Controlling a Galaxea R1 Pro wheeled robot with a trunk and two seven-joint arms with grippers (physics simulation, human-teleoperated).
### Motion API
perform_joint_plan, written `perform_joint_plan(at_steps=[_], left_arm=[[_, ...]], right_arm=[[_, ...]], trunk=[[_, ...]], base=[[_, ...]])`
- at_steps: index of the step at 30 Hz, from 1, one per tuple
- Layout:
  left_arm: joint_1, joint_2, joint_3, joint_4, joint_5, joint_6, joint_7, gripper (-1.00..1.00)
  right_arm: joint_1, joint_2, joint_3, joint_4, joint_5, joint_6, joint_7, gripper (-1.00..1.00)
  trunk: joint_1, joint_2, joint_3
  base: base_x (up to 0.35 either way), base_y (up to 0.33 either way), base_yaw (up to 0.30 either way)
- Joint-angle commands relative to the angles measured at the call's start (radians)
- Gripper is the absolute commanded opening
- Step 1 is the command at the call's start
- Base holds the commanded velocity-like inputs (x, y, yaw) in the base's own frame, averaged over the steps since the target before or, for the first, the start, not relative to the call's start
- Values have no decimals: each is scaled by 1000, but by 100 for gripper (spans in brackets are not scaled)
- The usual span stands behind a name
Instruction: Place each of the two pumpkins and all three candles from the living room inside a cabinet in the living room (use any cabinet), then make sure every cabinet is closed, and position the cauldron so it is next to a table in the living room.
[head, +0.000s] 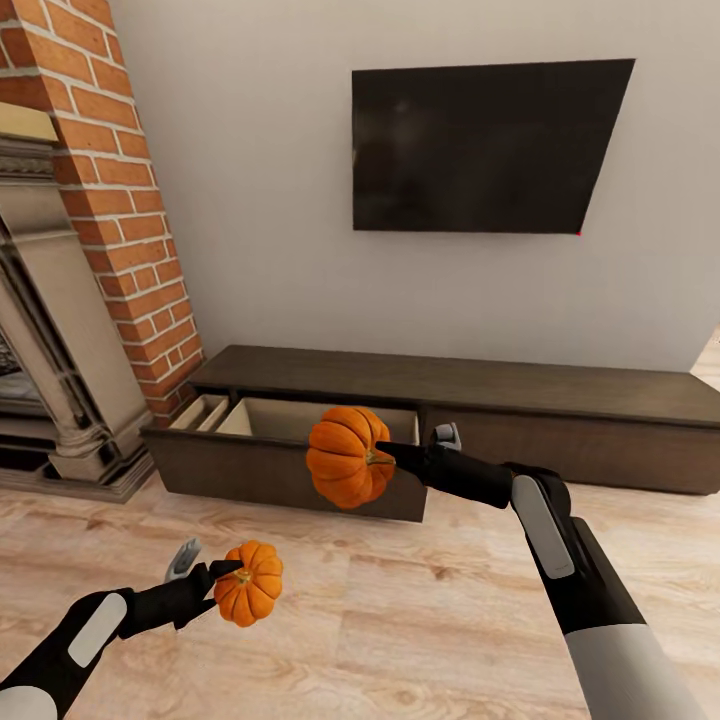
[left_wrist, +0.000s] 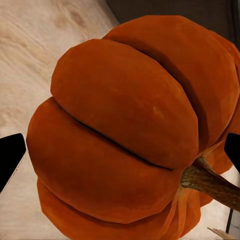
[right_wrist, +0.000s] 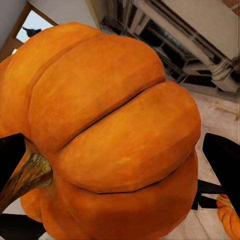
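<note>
In the head view the right gripper (head: 385, 455) holds the larger-looking pumpkin (head: 346, 457) near the picture's centre, in front of the open drawer (head: 290, 425) of the long dark-brown cabinet (head: 560, 400). The pumpkin sits at the tip of the jaws, at nine o'clock from the right arm's wrist, its stem turned back toward the gripper. Its lower half overlaps the drawer's dark front panel; whether it is over the pale tan inside or short of it I cannot tell.

The left gripper (head: 222, 580) holds the second pumpkin (head: 249, 583) at about seven o'clock from the first, above the wooden floor (head: 420, 620) and well apart from the cabinet. Here too the stem faces the jaws.

In the right wrist view the pumpkin (right_wrist: 110, 145) lies between the two dark fingers (right_wrist: 222, 160), which press its flanks, with its stem to one side. The left wrist view shows the same: the pumpkin (left_wrist: 125, 135) between the black fingertips (left_wrist: 10, 155) at either edge.

A black screen (head: 485, 145) hangs on the wall at twelve o'clock above the cabinet; a brick fireplace (head: 80, 250) stands at nine o'clock.
</note>
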Motion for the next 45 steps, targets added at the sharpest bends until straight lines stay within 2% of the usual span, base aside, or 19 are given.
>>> perform_joint_plan(at_steps=[1, 20, 23, 28, 34, 45], left_arm=[[-1, 0, 4, 0, 10, 9, -1, -100], [-1, 1, 5, 1, 11, 9, -1, -100], [-1, 0, 27, 1, 11, 15, -1, -100], [-1, -1, 86, -4, 6, 121, -1, -100], [-1, 1, 102, -5, 5, 148, -1, -100], [-1, 1, 104, -5, 4, 156, -1, -100]], right_arm=[[-1, 0, 0, 0, -13, 9, 2, -100], [-1, 0, 0, 0, -13, 9, 2, -100], [-1, 0, 0, 0, -13, 9, 2, -100], [-1, 0, 1, 0, -13, 9, 2, -100], [-1, 0, 1, 0, -13, 8, 6, -100], [-1, 0, 1, 1, -2, 7, 6, -100]], trunk=[[0, 0, -1], [0, 0, -1], [0, 0, -1], [0, 0, -1], [-23, 42, 18], [-65, 119, 52]], base=[[265, 248, -158], [253, 255, -27], [227, 208, 0], [69, 50, 0], [7, 5, 0], [0, 0, 0]])
